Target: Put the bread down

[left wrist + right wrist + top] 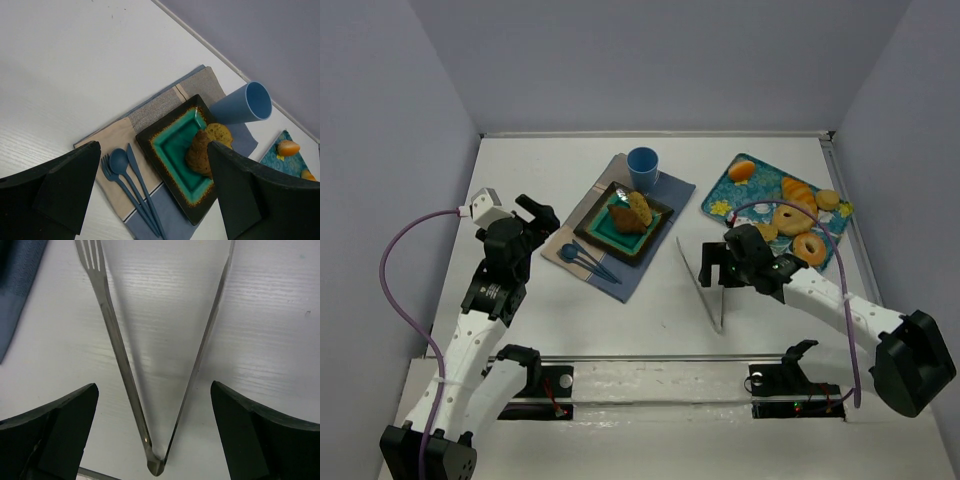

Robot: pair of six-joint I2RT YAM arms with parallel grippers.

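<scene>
1. Hanging above the table (520,160), left of the mat: left gripper (538,216), jaws wide, nothing between them.
2. Mat (150,110) lies at an angle. Blue cutlery (125,172) (fork, spoon, knife) sits side by side on its near-left end.
3. Plate (170,145) is square, dark rim, teal centre, mid-mat. Bread (200,155) is on the plate's far-right part: a brown piece touching a paler one.
4. Cup (245,105), blue, stands on the mat's far corner, just beyond the plate.
5. Tongs (117,350) lie flat on the table right of the mat, spread in a V, hinge toward the arm bases.
6. Right gripper (712,268) is over the tongs, jaws wide, one finger (65,430) on each side of the hinge end. No contact visible.
7. Tray (720,200) at far right holds more pastries (790,215), well apart from the plate.
</scene>
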